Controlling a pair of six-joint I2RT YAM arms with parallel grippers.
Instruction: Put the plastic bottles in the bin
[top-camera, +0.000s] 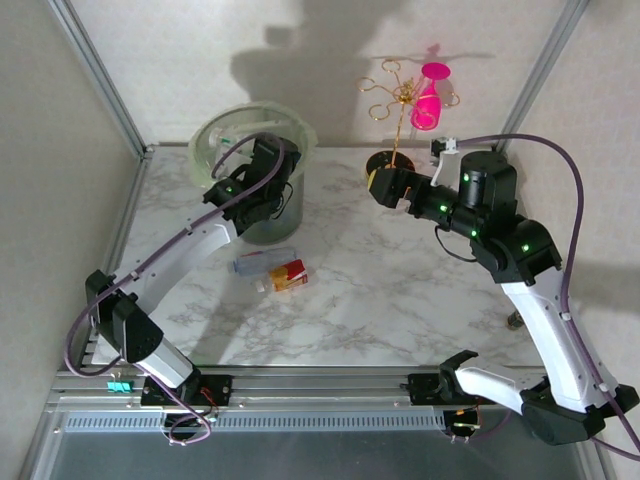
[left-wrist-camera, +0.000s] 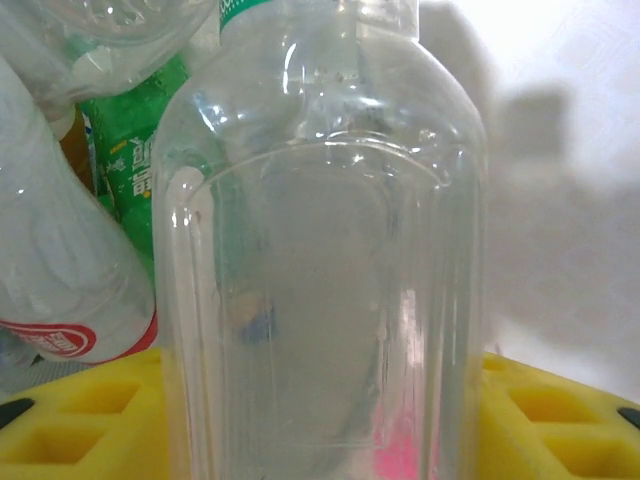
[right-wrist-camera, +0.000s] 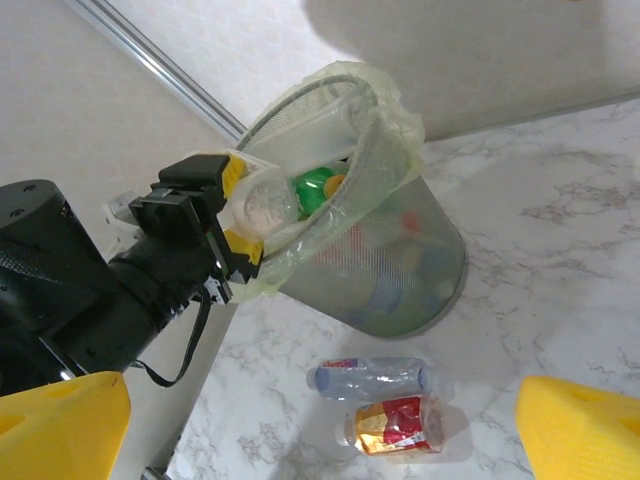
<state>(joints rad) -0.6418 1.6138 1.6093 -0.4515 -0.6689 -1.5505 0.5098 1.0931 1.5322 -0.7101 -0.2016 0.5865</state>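
Left hand (right-wrist-camera: 240, 212) grips bottle (left-wrist-camera: 320, 300) over bin (right-wrist-camera: 420, 262); right hand (top-camera: 378, 186) gapes.

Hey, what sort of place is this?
Probably a robotics lab test cell: a marble-look table, aluminium frame posts with plain panels around it, and a metal mounting rail along the near edge.

The bin (top-camera: 205, 140), dark mesh lined with a pale-green bag, stands upright at the table's (top-camera: 400, 280) far left, a green bottle (right-wrist-camera: 315, 185) showing inside. A clear bottle (left-wrist-camera: 320, 300) is held at its rim. A bluish bottle (top-camera: 265, 260) and a red-labelled bottle (top-camera: 287, 276) lie side by side just before it.
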